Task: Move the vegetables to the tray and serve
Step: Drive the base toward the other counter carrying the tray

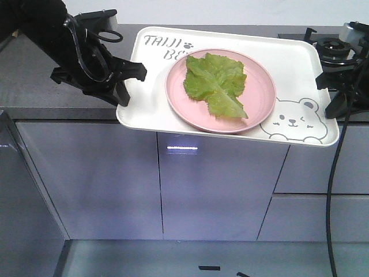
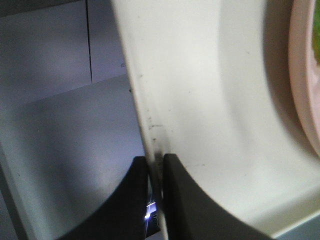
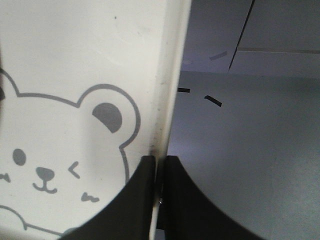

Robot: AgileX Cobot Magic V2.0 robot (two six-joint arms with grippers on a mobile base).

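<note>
Tray (image 1: 288,69) (lettuce (image 1: 216,83) on pink plate (image 1: 173,89)) is pinched at opposite rims by left gripper (image 2: 155,159) and right gripper (image 3: 157,160), apparently to carry it level.

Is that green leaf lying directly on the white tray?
No, the lettuce leaf lies on a round pink plate, and that plate sits on the tray.

A smooth cream plastic tray (image 1: 300,75) is gleaming softly; the pink plate (image 1: 259,109) is looking glossy, the lettuce leaf (image 1: 216,83) ruffled and matt, the cabinet fronts (image 1: 213,190) shining.
</note>
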